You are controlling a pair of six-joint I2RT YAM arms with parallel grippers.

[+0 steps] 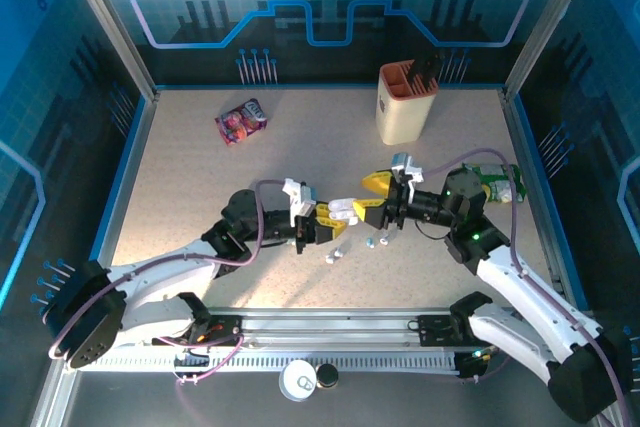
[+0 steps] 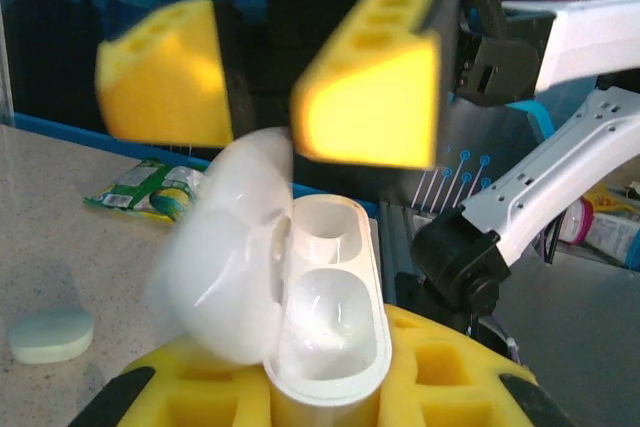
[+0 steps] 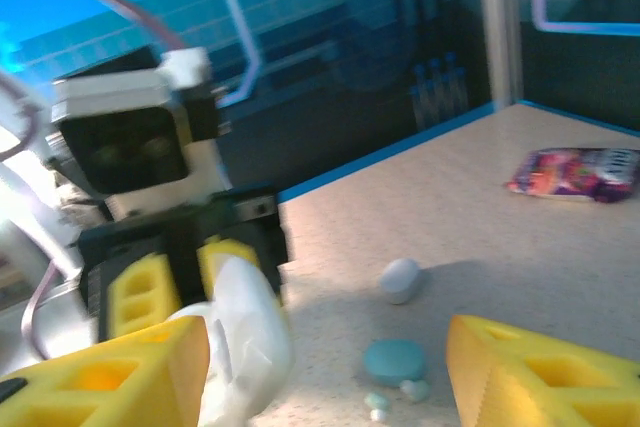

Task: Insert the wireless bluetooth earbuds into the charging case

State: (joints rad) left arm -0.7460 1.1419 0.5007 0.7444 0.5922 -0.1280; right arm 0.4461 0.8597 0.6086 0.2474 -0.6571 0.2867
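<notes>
You cannot read the print on the pink packet (image 1: 241, 122) or the green packet (image 1: 497, 182). Your left gripper (image 1: 335, 215) is clamped on one white case (image 2: 325, 307), lid open, both wells bare. Your right gripper (image 1: 372, 195) stands spread beside it, holding nothing. About four earbuds (image 1: 337, 252) lie loose on the tabletop (image 1: 200, 197) toward its near edge. The beige holder (image 1: 405, 105) near the far right corner carries unidentifiable dark items.
</notes>
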